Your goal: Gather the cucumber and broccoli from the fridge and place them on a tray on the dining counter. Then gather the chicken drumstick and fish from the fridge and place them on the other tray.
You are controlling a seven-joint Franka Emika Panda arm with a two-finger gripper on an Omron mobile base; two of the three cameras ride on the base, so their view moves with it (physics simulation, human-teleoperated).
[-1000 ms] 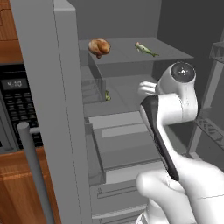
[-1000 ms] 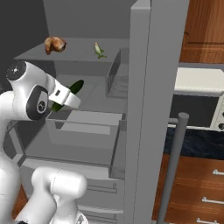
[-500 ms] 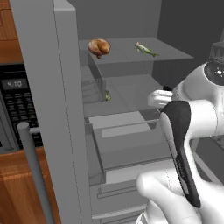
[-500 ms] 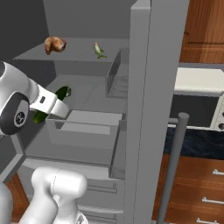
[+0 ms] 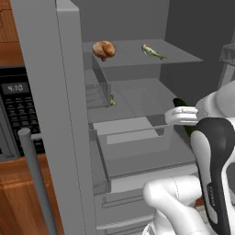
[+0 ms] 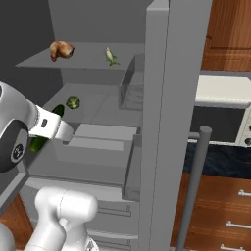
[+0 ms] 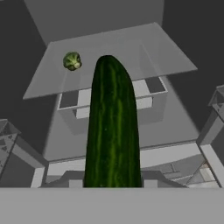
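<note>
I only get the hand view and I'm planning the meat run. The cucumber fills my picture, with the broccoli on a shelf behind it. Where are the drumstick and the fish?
Observer: Both lie on the top shelf. In the left base view the drumstick is on the left and the fish on the right.
Operator: Where is the cucumber relative to the drawer?
Observer: In the right base view the claw holds the cucumber left of the clear drawer.
Operator: Anything beside me?
Observer: A microwave, just past the open door.

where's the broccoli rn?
The broccoli sits on the fridge's middle shelf, one level below the drumstick and fish.
</note>
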